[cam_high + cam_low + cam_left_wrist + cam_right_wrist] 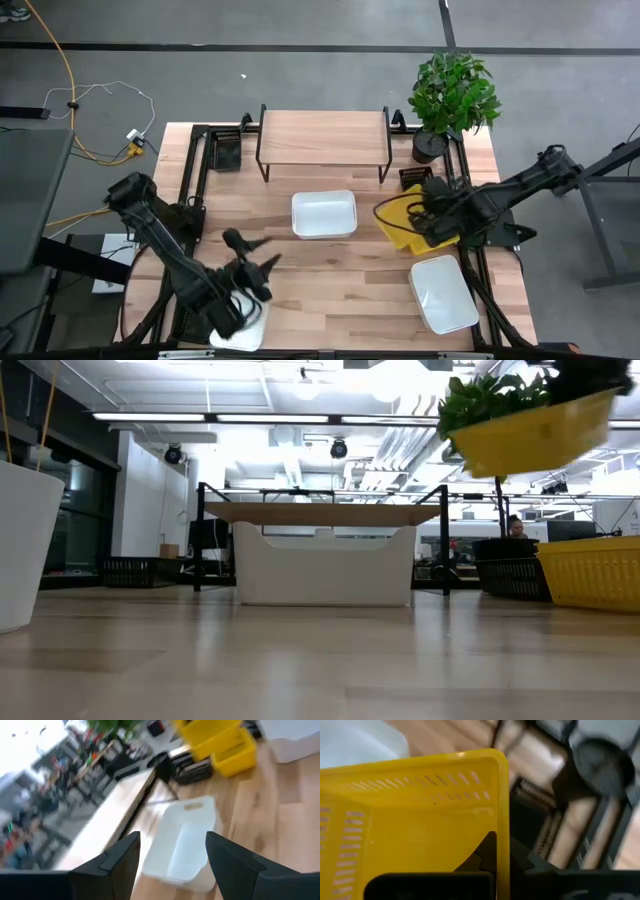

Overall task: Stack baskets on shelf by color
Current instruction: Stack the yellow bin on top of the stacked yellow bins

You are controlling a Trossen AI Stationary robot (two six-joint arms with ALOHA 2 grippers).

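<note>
Gripping a yellow basket [398,222] aloft at three o'clock, the right gripper [428,222] clamps its rim; the left gripper [262,262] gapes empty at seven o'clock. The shelf [323,137] stands at twelve.

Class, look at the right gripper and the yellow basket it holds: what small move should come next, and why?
Probably carry it toward the shelf. The right gripper is shut on a yellow basket, lifted clear of the table, and the shelf top looks bare.

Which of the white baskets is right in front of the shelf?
The middle white basket, just before the shelf; the other two lie at the table's near edge.
</note>
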